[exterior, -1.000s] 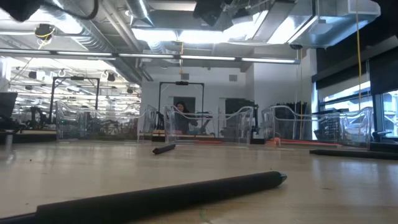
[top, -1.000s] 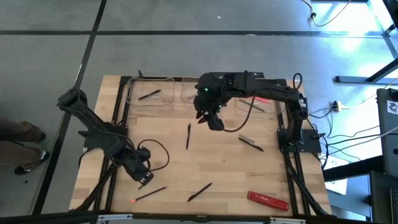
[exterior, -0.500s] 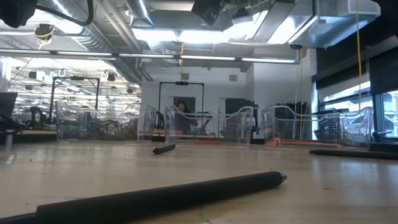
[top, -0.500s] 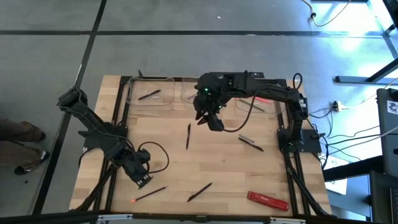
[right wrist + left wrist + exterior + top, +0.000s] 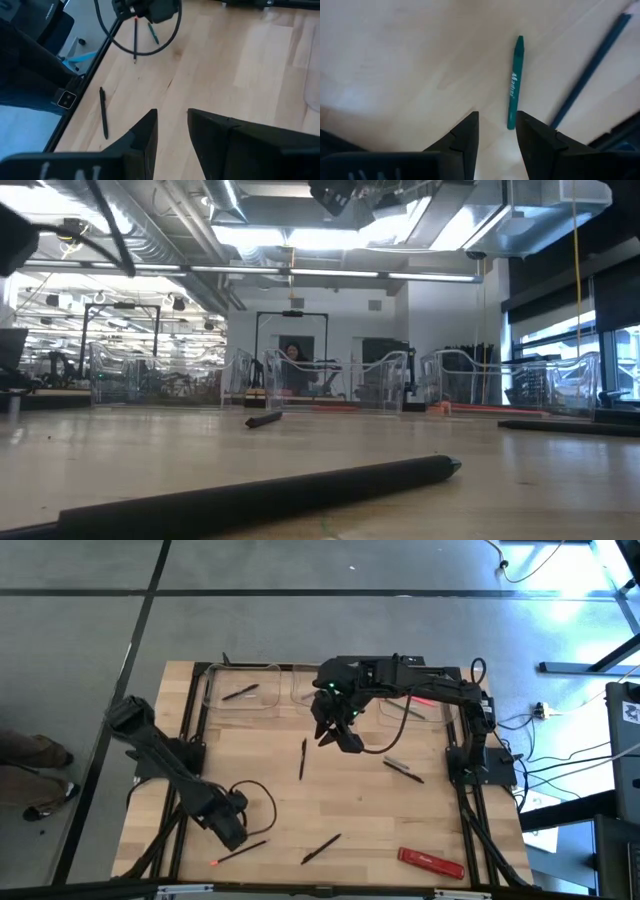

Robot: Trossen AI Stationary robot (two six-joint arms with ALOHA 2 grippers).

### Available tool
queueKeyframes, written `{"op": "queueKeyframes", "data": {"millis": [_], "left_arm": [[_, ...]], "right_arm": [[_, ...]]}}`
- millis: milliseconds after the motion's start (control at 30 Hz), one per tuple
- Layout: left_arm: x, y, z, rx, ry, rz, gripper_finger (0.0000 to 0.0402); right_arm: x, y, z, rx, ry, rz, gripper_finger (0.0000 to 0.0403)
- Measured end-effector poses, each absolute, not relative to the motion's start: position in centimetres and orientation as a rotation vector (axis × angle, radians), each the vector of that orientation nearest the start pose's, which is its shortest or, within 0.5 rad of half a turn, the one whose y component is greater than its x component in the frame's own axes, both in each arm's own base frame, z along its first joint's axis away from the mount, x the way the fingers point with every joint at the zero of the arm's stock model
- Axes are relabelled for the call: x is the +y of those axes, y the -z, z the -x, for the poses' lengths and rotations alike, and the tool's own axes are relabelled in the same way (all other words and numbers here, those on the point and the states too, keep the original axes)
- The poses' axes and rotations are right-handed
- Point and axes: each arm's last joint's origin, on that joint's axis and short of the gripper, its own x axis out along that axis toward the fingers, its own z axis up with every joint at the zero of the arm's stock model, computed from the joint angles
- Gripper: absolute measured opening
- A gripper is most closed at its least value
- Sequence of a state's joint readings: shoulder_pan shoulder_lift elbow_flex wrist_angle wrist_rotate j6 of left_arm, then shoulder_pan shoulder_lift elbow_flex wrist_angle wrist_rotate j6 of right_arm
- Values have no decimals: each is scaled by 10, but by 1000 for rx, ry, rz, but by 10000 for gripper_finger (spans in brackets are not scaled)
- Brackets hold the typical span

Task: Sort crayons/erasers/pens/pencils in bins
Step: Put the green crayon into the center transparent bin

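Right, the left gripper [image 5: 495, 137] is low over the near-left part of the worktop [image 5: 360, 810]. Its fingers [image 5: 468, 136] are released and empty, lined up on a short teal stick [image 5: 515, 82] that lies flat just ahead of them. A longer dark stick [image 5: 590, 70] lies beside it at an angle. From above, that gripper sits just beside a thin red-tipped stick [image 5: 240, 852], so a pick looks to be the step in hand, not yet made.

Over on the far side, the right gripper [image 5: 340, 735] hangs above the worktop just in front of the bins. Its fingers [image 5: 145, 135] are parted too, with nothing between them.

Now the score. 3 clear bins line the far edge. The left bin [image 5: 210, 690] has 1 pen [image 5: 240, 692] in it. The right bin [image 5: 443, 712] shows something red and a dark stick. The middle one is mostly under the right arm, so its contents I cannot tell.

Plenty is left out. 1 pen [image 5: 303, 758] lies mid-worktop, 2 more lie side by side toward the right, and another pen [image 5: 321, 848] lies near the front edge. The sticks by the left gripper are still out, and a flat red bar [image 5: 431, 862] lies at the front right. I'd call it an early-to-middle stage, with more items loose than binned.
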State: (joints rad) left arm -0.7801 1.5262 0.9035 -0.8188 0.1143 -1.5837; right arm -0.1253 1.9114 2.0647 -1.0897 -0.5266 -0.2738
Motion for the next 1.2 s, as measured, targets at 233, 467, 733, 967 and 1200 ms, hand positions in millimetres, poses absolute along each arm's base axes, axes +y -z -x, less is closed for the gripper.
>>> {"op": "queueKeyframes", "data": {"millis": [233, 467, 733, 967, 1200], "left_arm": [[-195, -162, -189, 1467, -429, 749, 120], [-204, -154, -183, 1468, -407, 674, 120], [-208, -147, -180, 1469, -423, 628, 120], [-214, -136, -177, 1458, -451, 563, 120], [-214, -133, -176, 1469, -466, 558, 120]], "right_arm": [[-35, -374, -395, 831, -487, -49, 110], [-35, -374, -395, 831, -486, -49, 110], [-35, -374, -395, 831, -486, -49, 110], [-35, -374, -395, 832, -485, -49, 110], [-36, -374, -395, 832, -484, -49, 110]]}}
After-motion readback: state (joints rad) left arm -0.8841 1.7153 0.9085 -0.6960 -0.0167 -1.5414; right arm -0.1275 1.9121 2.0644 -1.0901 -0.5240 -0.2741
